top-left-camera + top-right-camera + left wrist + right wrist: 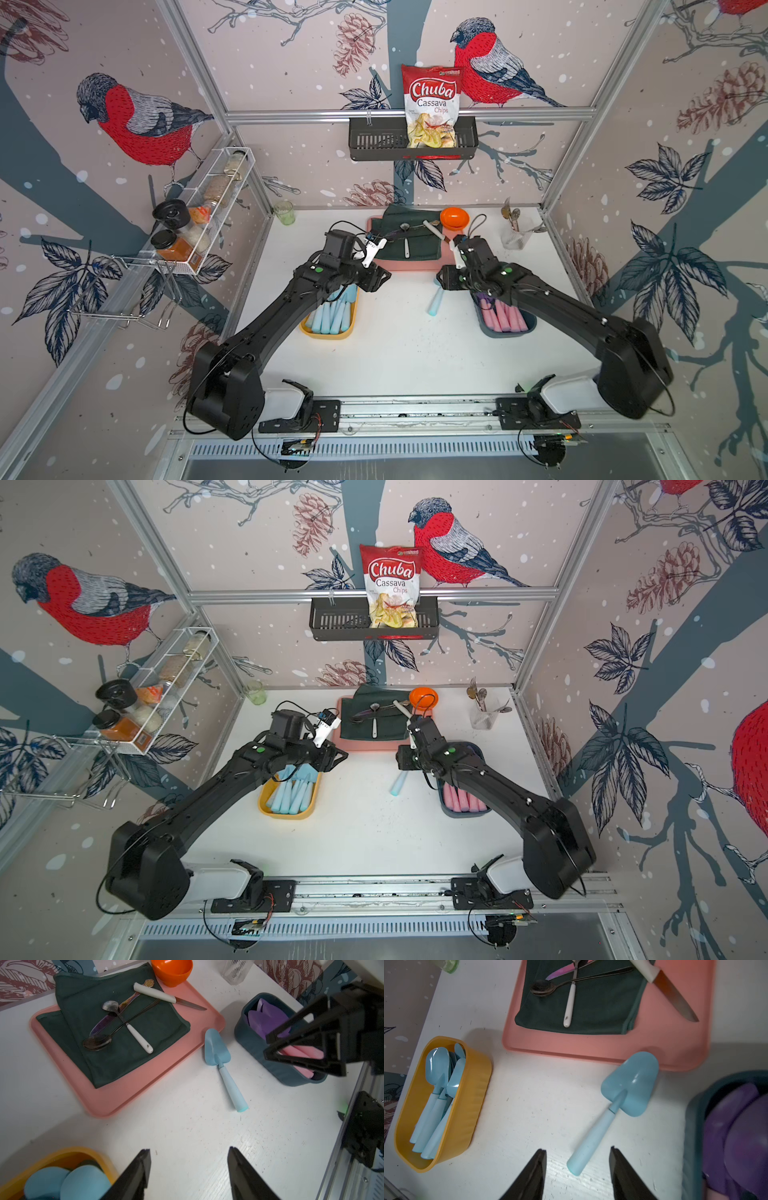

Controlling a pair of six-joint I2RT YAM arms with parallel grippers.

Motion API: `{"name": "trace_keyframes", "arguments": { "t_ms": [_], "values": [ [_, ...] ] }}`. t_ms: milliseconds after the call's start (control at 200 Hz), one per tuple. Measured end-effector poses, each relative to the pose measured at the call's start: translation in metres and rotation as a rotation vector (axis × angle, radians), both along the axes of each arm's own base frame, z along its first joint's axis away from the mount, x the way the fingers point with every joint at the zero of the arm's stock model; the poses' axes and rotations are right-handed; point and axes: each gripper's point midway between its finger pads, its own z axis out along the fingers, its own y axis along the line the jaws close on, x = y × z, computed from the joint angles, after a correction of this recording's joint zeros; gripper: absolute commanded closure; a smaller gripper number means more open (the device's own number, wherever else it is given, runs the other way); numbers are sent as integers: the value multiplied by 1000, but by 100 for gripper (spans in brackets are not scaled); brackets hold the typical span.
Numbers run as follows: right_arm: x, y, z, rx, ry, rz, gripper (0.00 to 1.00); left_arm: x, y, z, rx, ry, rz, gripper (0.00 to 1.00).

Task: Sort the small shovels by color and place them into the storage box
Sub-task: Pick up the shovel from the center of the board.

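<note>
Our left gripper [188,1157] and right gripper [577,1150] both stand spread, holding nothing. Mid-frame, one light blue shovel [631,1084] lies between our yellow box [473,1095] and dark blue box [693,1126].

— What carries everything here?

— A white table [395,353]. Its surface is a little scratched and speckled.

— And what lies directly on it?

— At the far side, in the middle, there is a pink tray [124,1095]. One light blue shovel [604,1124] lies flat on the bare table, with its blade just beside the tray's near edge.

— Any containers?

— Yes, two. A yellow box [471,1093] stands at the left, well apart from that shovel, and a dark blue box [259,1055] stands near it at the right.

— And the far corners?

— A green cup [284,212] at the left, a clear glass [514,237] at the right.
</note>
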Motion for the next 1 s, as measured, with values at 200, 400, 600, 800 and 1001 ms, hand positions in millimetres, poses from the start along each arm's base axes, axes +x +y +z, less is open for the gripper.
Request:
{"name": "trace_keyframes", "arguments": {
  "t_ms": [200, 400, 600, 800, 1001],
  "values": [
    [-28, -43, 16, 83, -47, -121, 45, 24, -52, -6, 24, 55, -9, 41],
    [-52, -69, 17, 115, -59, -176, 45, 33, -106, -30, 78, 130, -38, 42],
    [-64, -81, 12, 122, -55, -208, 45, 32, -146, -69, 176, 189, -47, 48],
    [-70, -86, 3, 108, -33, -216, 45, 16, -161, -112, 268, 267, -32, 50],
    [-73, -88, -1, 104, -27, -217, 45, 6, -165, -146, 325, 326, -9, 51]
  ]
}}
